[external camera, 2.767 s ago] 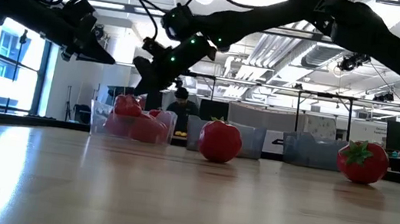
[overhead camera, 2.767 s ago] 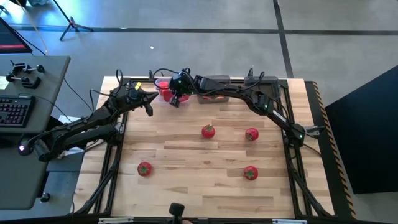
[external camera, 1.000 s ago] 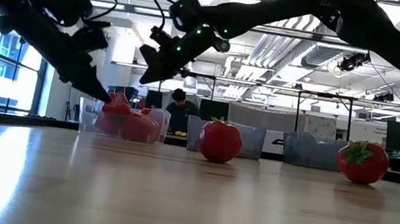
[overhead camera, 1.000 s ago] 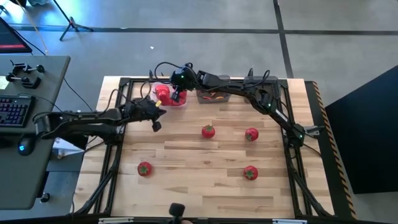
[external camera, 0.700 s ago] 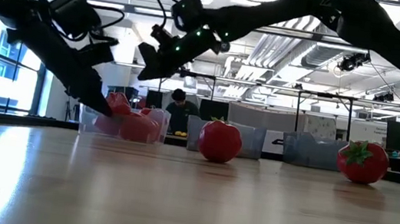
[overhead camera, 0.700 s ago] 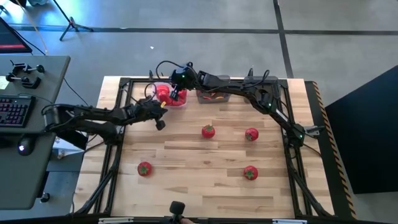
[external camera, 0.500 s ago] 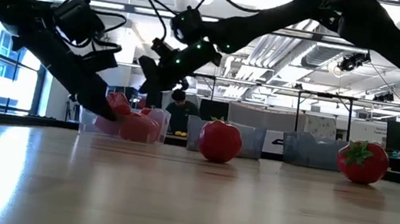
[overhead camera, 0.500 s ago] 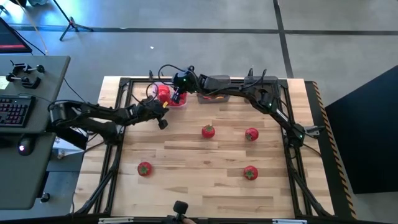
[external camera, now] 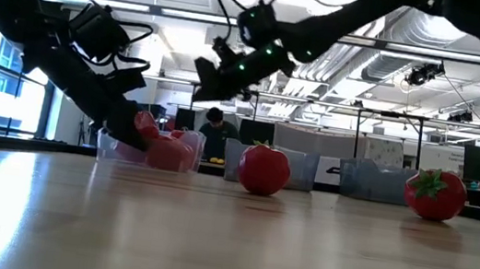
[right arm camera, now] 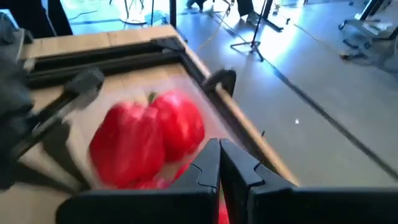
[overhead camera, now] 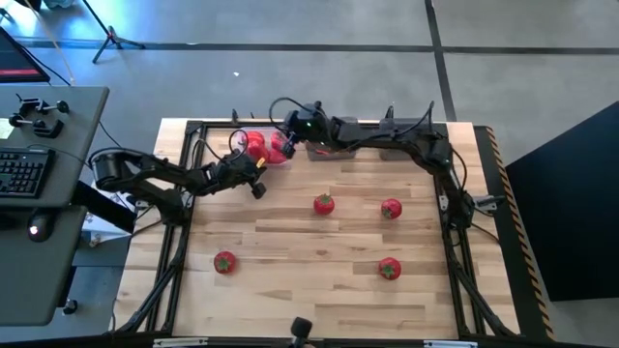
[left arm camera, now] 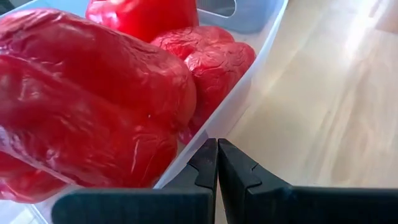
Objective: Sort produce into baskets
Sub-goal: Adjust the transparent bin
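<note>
Four tomatoes: loose on the table point(overhead camera: 290, 290), well apart from the clear basket point(overhead camera: 259, 147).
Peppers: three visible in the clear basket.
Left gripper point(overhead camera: 257, 189): fingers closed, empty, against the clear basket's wall.
Right gripper point(overhead camera: 288, 145): fingers closed, empty, above the clear basket.

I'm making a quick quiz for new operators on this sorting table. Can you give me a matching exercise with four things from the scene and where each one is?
Things:
1. clear plastic basket
2. shut left gripper
3. shut right gripper
4. four round red tomatoes

Places:
A. above the clear basket
B. loose on the open wooden table
C. far edge of the table, holding lumpy red bell peppers
D. low by the clear basket's near side

Pairs: 1-C, 2-D, 3-A, 4-B
</note>
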`<state>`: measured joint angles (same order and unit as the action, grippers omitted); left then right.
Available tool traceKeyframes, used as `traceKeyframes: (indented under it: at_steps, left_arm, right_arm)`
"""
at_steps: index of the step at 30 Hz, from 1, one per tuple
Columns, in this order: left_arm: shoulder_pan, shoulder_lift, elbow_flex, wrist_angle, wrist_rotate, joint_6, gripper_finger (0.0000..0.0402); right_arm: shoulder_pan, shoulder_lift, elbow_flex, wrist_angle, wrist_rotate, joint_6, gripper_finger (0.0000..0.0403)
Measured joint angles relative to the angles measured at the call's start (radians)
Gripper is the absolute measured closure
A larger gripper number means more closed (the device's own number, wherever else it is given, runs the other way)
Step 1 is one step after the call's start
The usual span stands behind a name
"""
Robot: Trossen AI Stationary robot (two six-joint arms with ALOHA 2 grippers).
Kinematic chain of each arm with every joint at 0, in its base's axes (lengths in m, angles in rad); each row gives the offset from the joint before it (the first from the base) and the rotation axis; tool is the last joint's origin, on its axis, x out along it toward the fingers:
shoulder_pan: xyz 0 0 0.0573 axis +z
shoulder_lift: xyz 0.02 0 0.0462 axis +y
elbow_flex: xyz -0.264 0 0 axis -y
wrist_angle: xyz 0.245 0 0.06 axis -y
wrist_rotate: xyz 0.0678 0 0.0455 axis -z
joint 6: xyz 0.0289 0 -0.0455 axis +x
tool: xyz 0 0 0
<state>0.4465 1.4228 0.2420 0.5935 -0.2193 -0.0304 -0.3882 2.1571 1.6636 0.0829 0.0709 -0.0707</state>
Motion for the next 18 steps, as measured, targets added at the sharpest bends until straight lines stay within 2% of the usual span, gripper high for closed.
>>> traceKeyframes:
  at_steps: [4,8,13,18]
  left_arm:
    - [0.020,0.013,0.001,0.021,-0.043,-0.013,0.0402]
    - [0.052,0.015,0.001,0.038,-0.115,-0.021,0.0402]
    - [0.091,0.015,0.001,0.049,-0.081,-0.020,0.0402]
    - [0.105,0.015,0.001,0.048,-0.030,-0.021,0.0402]
  right_arm:
    - [0.002,-0.088,-0.183,0.119,-0.001,0.043,0.0403]
    - [0.004,-0.172,-0.313,0.130,0.031,0.052,0.0403]
    - [0.009,-0.277,-0.409,0.136,0.080,0.046,0.0403]
    - [0.009,-0.353,-0.471,0.125,0.085,0.033,0.0403]
